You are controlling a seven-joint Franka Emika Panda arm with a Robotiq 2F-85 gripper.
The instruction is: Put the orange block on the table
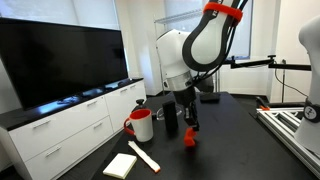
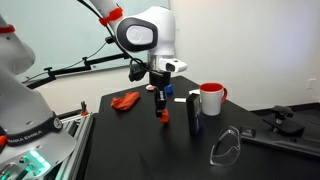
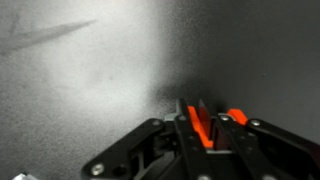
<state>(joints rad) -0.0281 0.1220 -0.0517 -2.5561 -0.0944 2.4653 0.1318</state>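
Note:
The orange block is a small red-orange chunk held between my gripper's fingers. It hangs at or just above the black table; I cannot tell whether it touches. In an exterior view the block sits under the gripper, over the table. In the wrist view the gripper is shut on the block, with the dark tabletop close beneath.
A white mug with a red handle and a dark upright box stand close by. A pale stick and a notepad lie near the front. A red-orange item and safety glasses lie on the table. A white cabinet borders it.

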